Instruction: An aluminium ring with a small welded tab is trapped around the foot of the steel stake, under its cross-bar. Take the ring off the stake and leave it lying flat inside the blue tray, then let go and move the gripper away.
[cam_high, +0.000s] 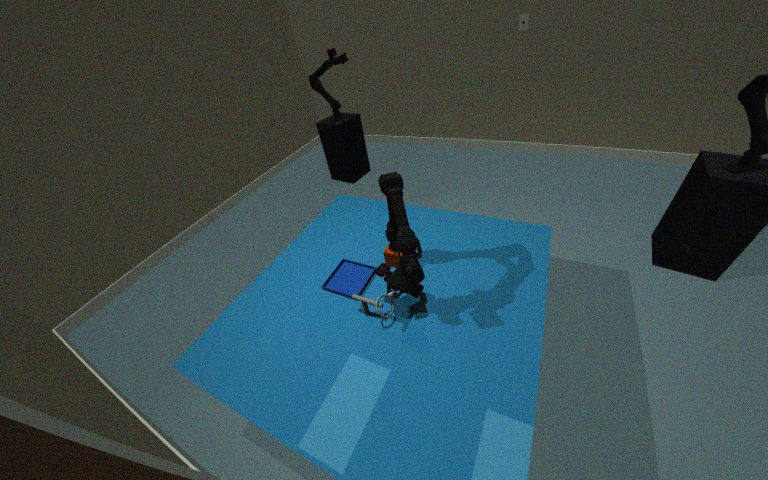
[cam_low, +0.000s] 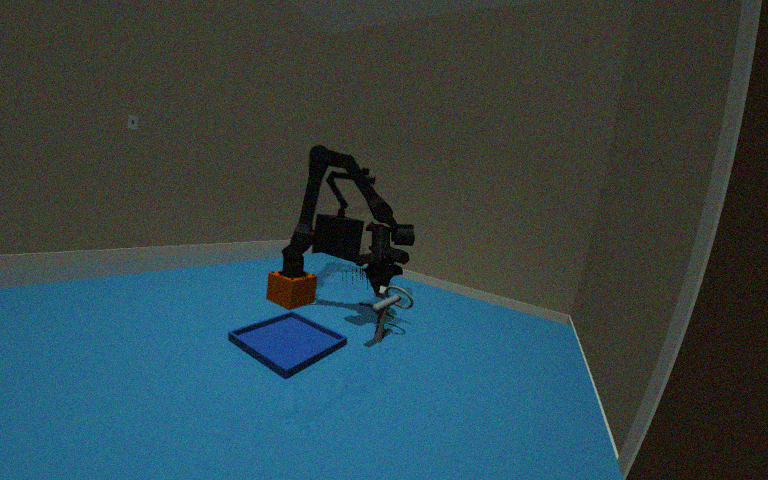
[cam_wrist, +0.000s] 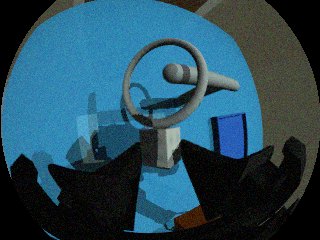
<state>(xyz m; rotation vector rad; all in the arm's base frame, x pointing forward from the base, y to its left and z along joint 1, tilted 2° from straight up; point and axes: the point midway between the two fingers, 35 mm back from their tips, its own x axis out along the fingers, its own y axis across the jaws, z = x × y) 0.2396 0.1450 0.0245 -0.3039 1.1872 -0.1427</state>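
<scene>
Up at the stake's cross-bar (cam_high: 365, 299) (cam_low: 386, 303) (cam_wrist: 215, 79), the aluminium ring (cam_high: 377, 310) (cam_low: 408, 295) (cam_wrist: 127, 95) is held off the floor mat (cam_high: 254, 339) (cam_low: 141, 396) (cam_wrist: 60, 65), tipped up and not flat. The black hand (cam_high: 390, 291) (cam_low: 380, 287) (cam_wrist: 160, 146) is partly closed, with the ring's small pale tab (cam_high: 391, 293) (cam_low: 383, 289) (cam_wrist: 169, 145) pinched between its two fingers. In the wrist view one end of the bar shows inside the ring's loop, so the ring looks to be around the bar or just in front of its end; I cannot tell which.

The ring could catch on the bar's end if the hand pulls sideways too soon or with the ring tilted wrong. A hard tug could make the tab slip or turn in the fingers, because only that little bit is held. The ring might then drop by the stake (cam_high: 367, 308) (cam_low: 380, 328). Let go too high, it could land on the tray's edge and lean.

I count one ring with one tab, one stake with one cross-bar, one blue tray (cam_high: 348, 278) (cam_low: 288, 342) (cam_wrist: 230, 135), and one orange block (cam_high: 391, 256) (cam_low: 291, 291) (cam_wrist: 191, 219) under the working arm. Two more black arms stand on two dark boxes (cam_high: 343, 148) (cam_high: 696, 220) in the top view. The tray has no ring in it yet.
</scene>
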